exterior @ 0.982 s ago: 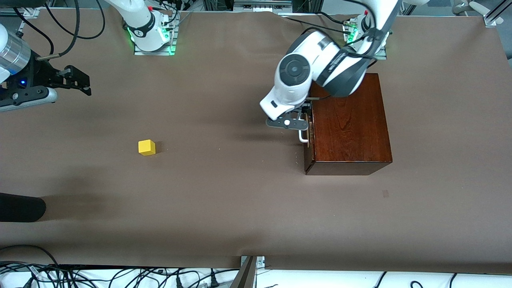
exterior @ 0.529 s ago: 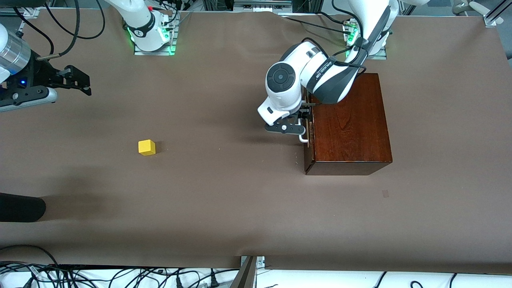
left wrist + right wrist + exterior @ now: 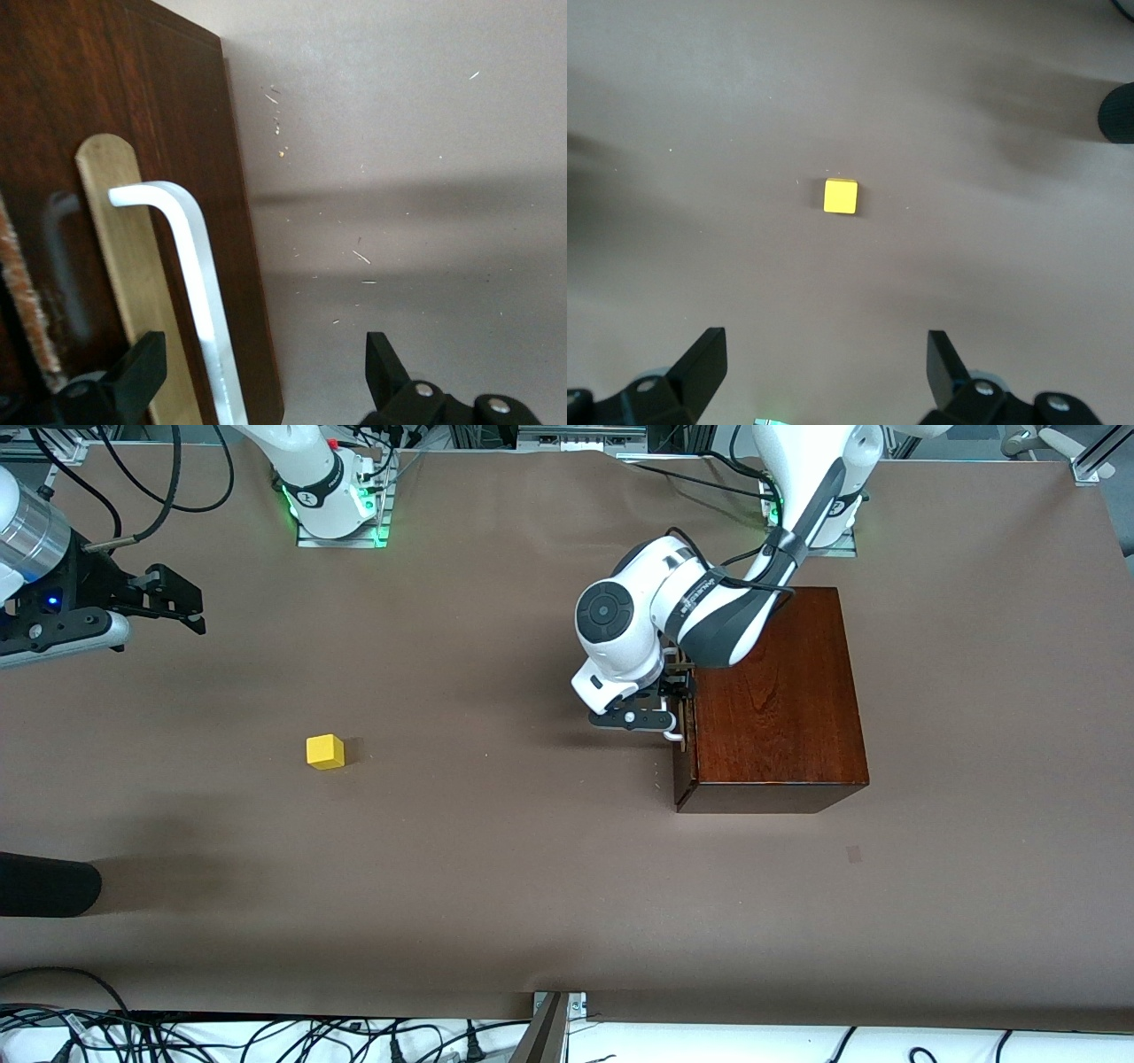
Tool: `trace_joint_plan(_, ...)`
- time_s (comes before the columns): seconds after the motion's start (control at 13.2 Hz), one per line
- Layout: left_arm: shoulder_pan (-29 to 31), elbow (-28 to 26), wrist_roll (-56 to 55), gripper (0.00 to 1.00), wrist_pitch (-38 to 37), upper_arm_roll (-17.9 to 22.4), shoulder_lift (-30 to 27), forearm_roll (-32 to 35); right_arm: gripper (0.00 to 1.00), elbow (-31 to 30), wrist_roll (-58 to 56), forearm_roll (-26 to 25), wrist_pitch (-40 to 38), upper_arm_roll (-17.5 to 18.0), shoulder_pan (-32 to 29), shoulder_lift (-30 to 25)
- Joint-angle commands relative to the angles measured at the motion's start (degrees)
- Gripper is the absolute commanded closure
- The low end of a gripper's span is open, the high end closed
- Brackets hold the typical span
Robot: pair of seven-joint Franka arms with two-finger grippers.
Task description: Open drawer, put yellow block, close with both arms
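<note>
The dark reddish-brown wooden box [image 3: 775, 695] stands toward the left arm's end of the table, its drawer [image 3: 177, 133] pushed in. The drawer's white handle [image 3: 675, 735] [image 3: 197, 274] faces the right arm's end. My left gripper [image 3: 671, 710] [image 3: 261, 367] is open at the drawer front, one finger on each side of the white bar without touching it. The yellow block [image 3: 325, 751] [image 3: 841, 197] lies alone on the brown table toward the right arm's end. My right gripper [image 3: 184, 607] [image 3: 824, 363] hangs open in the air, empty, with the block in its view.
A black rounded object [image 3: 44, 884] [image 3: 1118, 113] juts in at the table's edge at the right arm's end, nearer the front camera than the block. Cables run along the table's near edge. Both arm bases stand with green lights lit.
The left arm has lowered and drawn in, bringing its gripper closer round the drawer handle. The right gripper has shifted slightly. The block and the box have not moved.
</note>
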Motion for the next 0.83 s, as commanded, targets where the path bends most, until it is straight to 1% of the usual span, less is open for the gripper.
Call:
trace_joint_plan(0.0, -1.50, 1.14, -2.74, 0.00, -0.33, 0.58, 1.87, 1.72, 0.00, 0.75, 0.79, 0.84, -1.13, -0.02, -0.14, -0.23)
trace_joint_plan(0.15, -2.38, 1.23, -5.37, 0.00, -0.33, 0.50, 2.49, 4.43, 0.00, 0.75, 0.79, 0.92, -1.22, -0.02, -0.14, -0.23)
trace_joint_plan(0.3, -2.91, 1.31, -5.91, 0.00, 0.63, 0.50, 3.80, 4.62, 0.00, 0.75, 0.79, 0.84, -1.13, -0.02, -0.14, -0.23)
trace_joint_plan(0.53, -3.17, 1.58, -9.14, 0.00, 6.33, 0.41, 5.04, 4.62, 0.00, 0.75, 0.79, 0.84, -1.13, -0.02, -0.14, -0.23)
trace_joint_plan(0.76, -4.75, 2.45, -13.11, 0.00, 12.23, 0.23, 6.35, 2.44, 0.00, 0.75, 0.79, 0.84, -1.13, -0.11, -0.23, -0.15)
